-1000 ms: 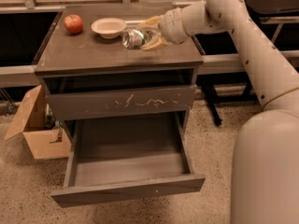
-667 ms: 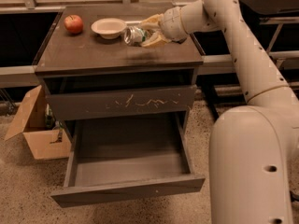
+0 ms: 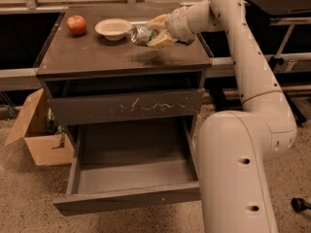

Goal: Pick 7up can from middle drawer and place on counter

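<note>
My gripper [image 3: 151, 33] is opening around the 7up can [image 3: 140, 34], a dented silvery can lying on its side between the yellowish fingers [image 3: 158, 22]. It hangs a little above the counter [image 3: 97, 52], towards its back right, just right of the bowl. The middle drawer [image 3: 129, 176] is pulled wide open below and its grey floor holds nothing.
A red apple [image 3: 76, 24] and a white bowl [image 3: 113, 28] sit at the back of the counter. The scratched drawer front [image 3: 129, 105] above the open drawer is closed. An open cardboard box [image 3: 41, 130] stands on the floor at left. My arm [image 3: 252, 81] rises at right.
The gripper with the can has moved towards the back of the counter. The arm has shifted, with the arm's base now larger in the foreground.
</note>
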Robot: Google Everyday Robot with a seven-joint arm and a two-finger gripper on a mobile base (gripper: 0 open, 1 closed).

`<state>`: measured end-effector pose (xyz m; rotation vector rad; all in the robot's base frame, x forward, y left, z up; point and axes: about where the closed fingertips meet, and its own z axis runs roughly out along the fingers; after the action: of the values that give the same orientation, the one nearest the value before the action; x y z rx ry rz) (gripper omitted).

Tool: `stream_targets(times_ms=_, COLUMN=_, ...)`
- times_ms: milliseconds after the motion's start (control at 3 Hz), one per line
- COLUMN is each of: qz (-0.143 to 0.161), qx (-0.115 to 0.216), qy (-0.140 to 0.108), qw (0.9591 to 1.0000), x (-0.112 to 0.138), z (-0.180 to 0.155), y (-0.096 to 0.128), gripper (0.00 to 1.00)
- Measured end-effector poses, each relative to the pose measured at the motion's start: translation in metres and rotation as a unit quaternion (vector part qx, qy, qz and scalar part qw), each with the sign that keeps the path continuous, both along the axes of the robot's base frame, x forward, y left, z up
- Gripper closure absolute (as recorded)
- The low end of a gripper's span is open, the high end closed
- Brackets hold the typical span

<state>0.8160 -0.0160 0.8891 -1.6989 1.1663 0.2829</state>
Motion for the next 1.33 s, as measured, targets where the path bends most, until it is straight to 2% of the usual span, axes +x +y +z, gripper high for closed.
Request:
stream_targets(times_ms=667, qz=-0.003, qx=0.003, qy=0.024, qw=0.9997, x=0.006, z=-0.012, y=0.003, gripper=0.06)
stream_targets(times_ms=1000, qz=-0.004, qx=0.003, qy=0.027, qw=0.9996, x=0.007, z=-0.012, y=0.002, gripper=0.0)
stream_targets(times_ms=1333, qz=-0.017, qx=0.008, qy=0.023, qw=0.9996, x=0.01, z=-0.006, y=-0.007, gripper=0.0)
